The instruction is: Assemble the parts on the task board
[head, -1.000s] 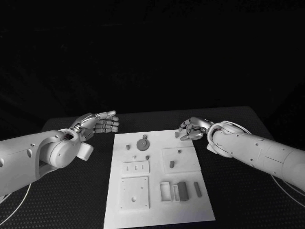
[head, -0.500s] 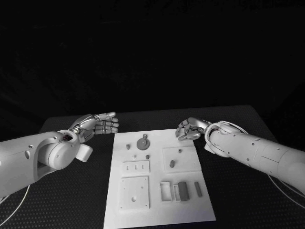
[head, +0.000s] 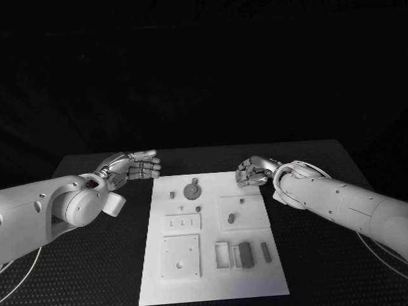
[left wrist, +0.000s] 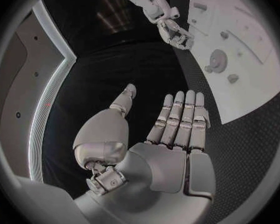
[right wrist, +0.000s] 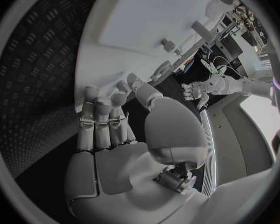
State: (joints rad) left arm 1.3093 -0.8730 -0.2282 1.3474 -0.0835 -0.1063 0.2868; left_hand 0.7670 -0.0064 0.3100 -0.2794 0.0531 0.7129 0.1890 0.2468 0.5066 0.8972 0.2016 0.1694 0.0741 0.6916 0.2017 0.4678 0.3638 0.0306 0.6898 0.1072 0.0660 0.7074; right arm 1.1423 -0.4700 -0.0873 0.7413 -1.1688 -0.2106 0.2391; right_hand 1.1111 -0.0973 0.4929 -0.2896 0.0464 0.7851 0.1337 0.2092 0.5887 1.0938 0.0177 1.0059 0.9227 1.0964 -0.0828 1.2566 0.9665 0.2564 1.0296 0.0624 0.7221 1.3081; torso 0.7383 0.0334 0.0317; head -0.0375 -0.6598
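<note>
The task board [head: 213, 242] lies flat in the middle of the black worktop [head: 324, 255], its long side running away from the robot. On it sit several small grey parts: a round disc part [head: 192, 190] near the far end, a small oval part [head: 230, 218] on a square raised panel on the right, and a dark block part [head: 245, 253] with a slimmer bar part [head: 264, 253] just beside it, toward the near right corner. A panel with three slots and a lower square panel take up the left side.

The left hand [head: 135, 166] hangs over the bare worktop just off the board's far left corner, apart from the board. In the left wrist view the left hand [left wrist: 171, 129] has its fingers [left wrist: 180, 117] straight and laid side by side, thumb held out to one side, palm free of anything.

The right hand [head: 256, 171] is at the board's far right corner, over its edge. Its fingers are curled inward; in the right wrist view the right hand [right wrist: 115, 134] shows bent fingers [right wrist: 99, 119] and a small grey part between their tips and the thumb tip. Whether it touches the board I cannot tell.
</note>
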